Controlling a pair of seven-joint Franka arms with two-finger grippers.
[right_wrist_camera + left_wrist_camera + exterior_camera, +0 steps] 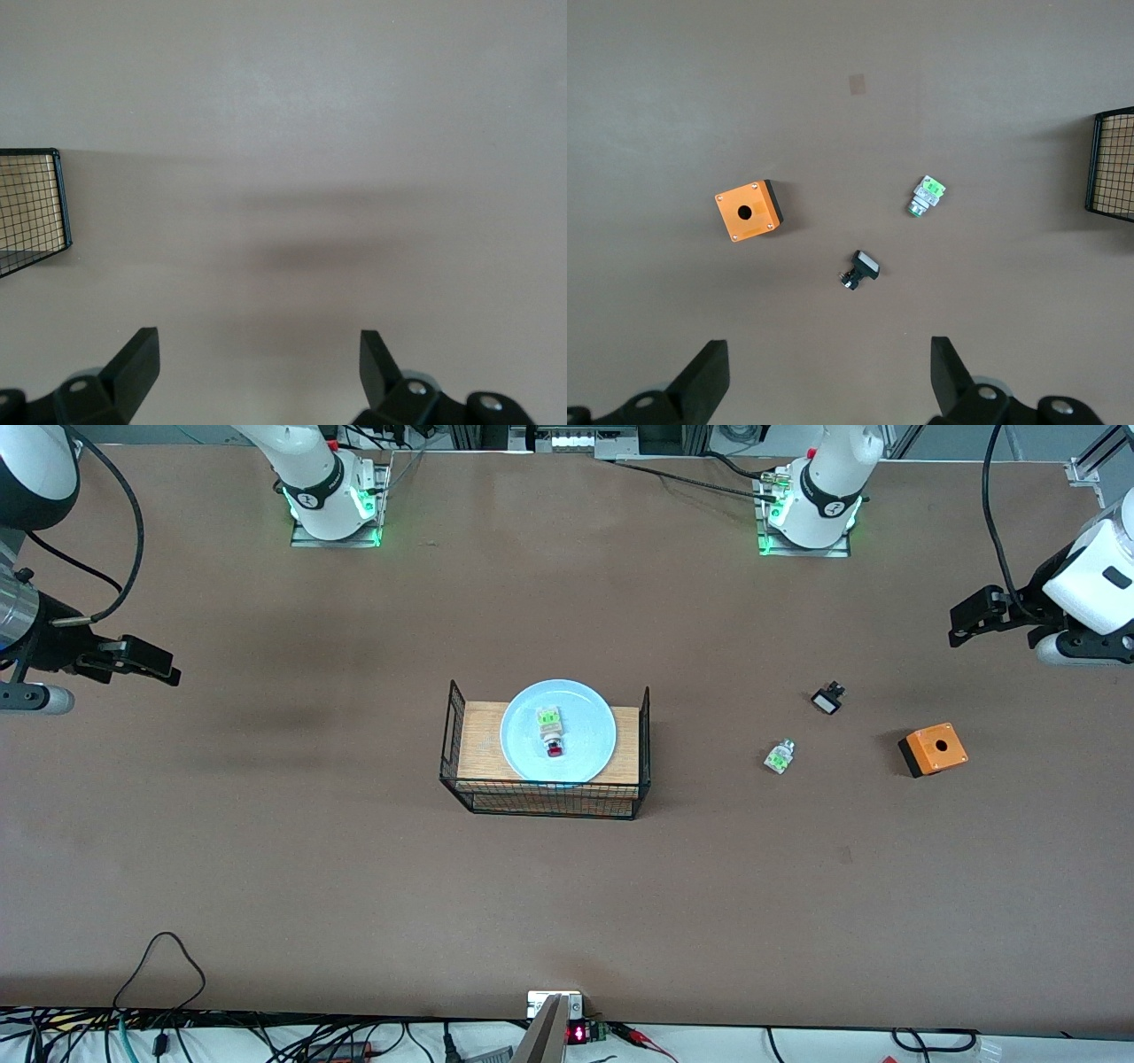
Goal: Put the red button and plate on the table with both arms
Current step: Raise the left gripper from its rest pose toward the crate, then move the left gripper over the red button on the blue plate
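1. The pale blue plate [558, 731] sits at the middle of the front view, on the wooden floor of a black wire basket [545, 797].
2. The red button [552, 732] lies on the plate near its middle, red cap toward the front camera, green block away from it.
3. The basket stands on the brown table [567, 903].
4. The left gripper [830, 376] hangs at the right edge of the front view, above the table's left-arm end, fingers spread wide and holding nothing.
5. The right gripper [259, 372] hangs at the left edge of the front view, above bare table, likewise spread and empty.
6. Right of centre in the front view lie three loose parts: a white-green part [780, 756], a small black part with a white face [827, 699], possibly a switch, and an orange box with a round hole [934, 749].
7. The white-green part lies between the basket and the orange box; all three parts are apart from one another.
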